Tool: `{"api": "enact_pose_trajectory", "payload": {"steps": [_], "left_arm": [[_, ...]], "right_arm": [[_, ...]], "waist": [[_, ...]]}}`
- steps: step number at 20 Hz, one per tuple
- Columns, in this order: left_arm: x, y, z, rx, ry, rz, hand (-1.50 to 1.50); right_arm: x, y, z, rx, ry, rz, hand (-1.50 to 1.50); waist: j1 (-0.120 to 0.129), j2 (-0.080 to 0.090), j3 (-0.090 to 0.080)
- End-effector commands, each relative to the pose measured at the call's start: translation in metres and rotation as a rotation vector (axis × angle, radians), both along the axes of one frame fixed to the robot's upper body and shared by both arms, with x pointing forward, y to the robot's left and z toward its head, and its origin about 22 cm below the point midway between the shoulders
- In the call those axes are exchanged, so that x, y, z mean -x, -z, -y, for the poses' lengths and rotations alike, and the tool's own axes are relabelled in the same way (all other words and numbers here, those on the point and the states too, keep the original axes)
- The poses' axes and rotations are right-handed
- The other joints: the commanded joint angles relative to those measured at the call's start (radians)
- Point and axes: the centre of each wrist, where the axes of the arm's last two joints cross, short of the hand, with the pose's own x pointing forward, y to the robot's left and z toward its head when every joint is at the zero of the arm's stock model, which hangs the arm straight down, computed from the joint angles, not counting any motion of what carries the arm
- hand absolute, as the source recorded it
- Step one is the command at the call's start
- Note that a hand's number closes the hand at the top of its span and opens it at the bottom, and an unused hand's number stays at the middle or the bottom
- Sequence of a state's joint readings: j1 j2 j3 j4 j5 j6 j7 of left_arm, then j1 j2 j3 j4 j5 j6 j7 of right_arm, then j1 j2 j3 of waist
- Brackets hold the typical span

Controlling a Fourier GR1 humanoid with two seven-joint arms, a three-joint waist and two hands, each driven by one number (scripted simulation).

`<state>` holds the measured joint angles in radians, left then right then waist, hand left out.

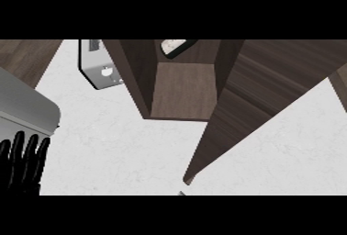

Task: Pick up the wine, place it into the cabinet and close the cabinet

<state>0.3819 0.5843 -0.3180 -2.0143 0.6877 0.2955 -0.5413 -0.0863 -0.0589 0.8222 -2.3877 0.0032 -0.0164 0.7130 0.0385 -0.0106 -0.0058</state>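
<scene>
The fingers of the left hand stand straight and slightly spread, tips up, holding nothing; the hand rests well to the left of the cabinet, low at the view's edge, apparently parked there to keep out of the way. The right hand does not show at all. Between the left hand and the cabinet lies white worktop, with a grey appliance further off to the cabinet's left and a boxy metal appliance just beside its left wall. The cabinet's door stands swung wide on its right, edge towards the viewer, leaving the wooden compartment open, presumably so the bottle can go in. Deep in the cabinet, by its top edge, sits a dark rounded shape with a pale patch that may be the wine; I cannot tell for sure. If it is, the placing looks done and only the door is left to shut
</scene>
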Motion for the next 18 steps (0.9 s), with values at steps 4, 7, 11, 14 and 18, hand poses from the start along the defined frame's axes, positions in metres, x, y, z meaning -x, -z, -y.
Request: {"api": "enact_pose_trajectory", "payload": {"steps": [4,7,11,14,18], "left_arm": [[0.002,-0.008,-0.036,0.001,0.016,0.01,-1.5],[0.0,-0.015,-0.046,0.007,0.044,0.015,-1.5],[0.001,-0.015,-0.057,0.01,0.064,0.029,-1.5],[-0.004,-0.038,-0.072,0.006,0.069,0.04,-1.5],[0.001,-0.034,-0.076,0.023,0.077,0.05,-1.5]], "right_arm": [[-0.003,-0.013,-0.048,-0.051,-0.078,0.061,1.5],[-0.011,-0.017,-0.061,-0.049,-0.063,0.079,1.5],[-0.046,-0.026,-0.081,-0.013,-0.011,0.064,1.5],[-0.068,-0.045,-0.096,-0.04,0.0,0.037,1.5],[-0.107,-0.065,-0.126,0.007,0.032,0.078,1.5]], "waist": [[0.012,0.008,0.0],[0.014,0.006,0.0],[0.035,0.012,-0.001],[0.037,0.014,0.002],[0.057,0.017,0.002]]}}
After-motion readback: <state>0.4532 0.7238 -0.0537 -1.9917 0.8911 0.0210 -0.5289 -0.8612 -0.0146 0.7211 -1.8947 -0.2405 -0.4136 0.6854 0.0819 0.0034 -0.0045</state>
